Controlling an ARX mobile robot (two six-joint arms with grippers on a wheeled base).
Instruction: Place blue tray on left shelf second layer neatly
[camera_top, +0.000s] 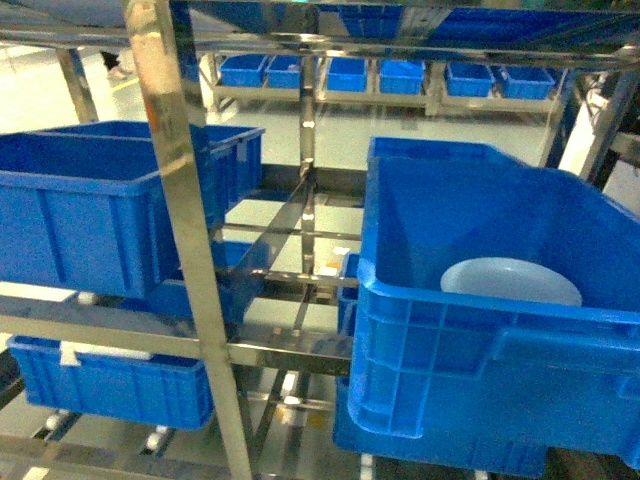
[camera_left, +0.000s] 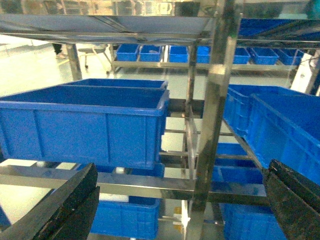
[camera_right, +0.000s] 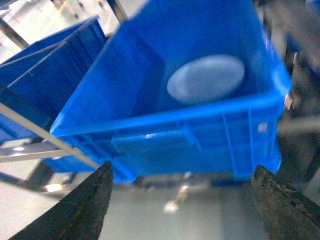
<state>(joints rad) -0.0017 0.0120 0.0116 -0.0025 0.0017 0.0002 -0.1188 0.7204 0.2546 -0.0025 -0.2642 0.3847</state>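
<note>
black fingers, right: the right gripper (camera_right: 180, 210) is spread wide and holds nothing; its two dark fingertips (camera_right: 80, 210) frame the bottom of the right wrist view, on the near side of the crate wall and outside it.
black fingers, left: the left gripper (camera_left: 180, 210) is spread too and empty, facing the steel upright post (camera_left: 212, 110) with its tips low at the near edge of the left wrist view.
pale blue dish: the blue tray (camera_top: 511, 282) lies flat on the floor of the deep-blue right crate (camera_top: 480, 350), towards its far right side, rim up.
target tier: the left shelf second layer (camera_top: 90, 322) is the steel rail level on the left; the left crate (camera_top: 90, 220) sits on it and seems to fill much of the width.
step in hand: judged as the reach for the tray, not yet begun over the crate rim.
how to do it well: bring the right gripper up and over the near wall, then down inside; the dish is shallow and smooth, so take it by the rim at one edge, one finger under the lip, rather than pressing from above.
watch for: the tall crate wall on the way out, and the upright post between the two bays.
placing: whether free room is left beside the left crate cannot be told from these views; the tray may have to go in it.
</note>
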